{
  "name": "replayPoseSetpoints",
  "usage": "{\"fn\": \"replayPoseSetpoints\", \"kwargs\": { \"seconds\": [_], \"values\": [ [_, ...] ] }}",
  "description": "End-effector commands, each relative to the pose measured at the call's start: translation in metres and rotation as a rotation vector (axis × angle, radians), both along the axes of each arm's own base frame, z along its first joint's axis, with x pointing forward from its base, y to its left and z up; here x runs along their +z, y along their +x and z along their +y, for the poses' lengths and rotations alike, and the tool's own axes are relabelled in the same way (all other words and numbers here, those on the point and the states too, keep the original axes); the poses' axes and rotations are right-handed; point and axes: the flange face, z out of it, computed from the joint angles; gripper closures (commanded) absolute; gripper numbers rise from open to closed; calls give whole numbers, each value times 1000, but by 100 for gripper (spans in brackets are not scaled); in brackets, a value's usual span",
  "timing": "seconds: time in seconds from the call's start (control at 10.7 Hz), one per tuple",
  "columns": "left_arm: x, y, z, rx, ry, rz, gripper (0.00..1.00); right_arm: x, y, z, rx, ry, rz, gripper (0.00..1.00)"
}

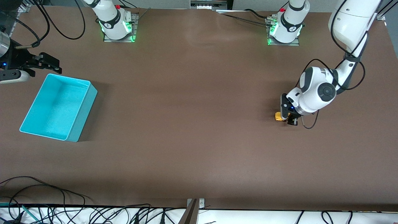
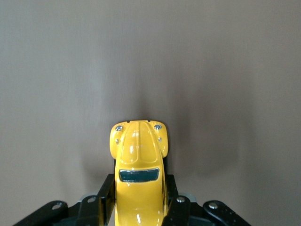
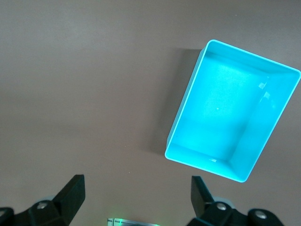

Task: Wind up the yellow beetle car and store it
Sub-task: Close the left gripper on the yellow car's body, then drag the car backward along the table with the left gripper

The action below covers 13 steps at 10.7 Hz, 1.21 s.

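Observation:
The yellow beetle car (image 1: 278, 117) sits at table level toward the left arm's end of the table. My left gripper (image 1: 287, 118) is down at the table and shut on the car's body. In the left wrist view the car (image 2: 138, 155) lies between the black fingers (image 2: 107, 194), its nose pointing away from the wrist. The turquoise bin (image 1: 70, 80) stands empty at the right arm's end. My right gripper (image 1: 49, 63) is open and empty, waiting in the air beside the bin's farther end. It also shows in the right wrist view (image 3: 138, 193), with the bin (image 3: 184, 110) below it.
The two arm bases with green lights (image 1: 116, 29) (image 1: 284, 31) stand along the table's farther edge. Cables (image 1: 46, 199) lie along the near edge of the brown table (image 1: 192, 124). A metal bracket (image 1: 194, 207) sits at the middle of the near edge.

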Motion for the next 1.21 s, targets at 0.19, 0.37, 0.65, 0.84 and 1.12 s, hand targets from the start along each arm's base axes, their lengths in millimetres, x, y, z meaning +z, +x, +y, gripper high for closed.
{"fn": "replayPoseSetpoints", "kwargs": {
  "seconds": [0.19,0.37,0.65,0.84,1.12],
  "values": [
    [-5,2,90,-40,0,-5,84,4,2,0,9,-15,-1,0],
    [-5,-1,114,-40,2,-8,84,4,2,0,9,-15,-1,0],
    [-4,-4,152,-30,3,-17,86,4,2,0,9,-15,-1,0],
    [-4,-8,165,-27,2,-16,86,4,2,0,9,-15,-1,0],
    [-4,-9,174,-31,4,-20,86,3,2,0,9,-15,1,0]
  ]
}}
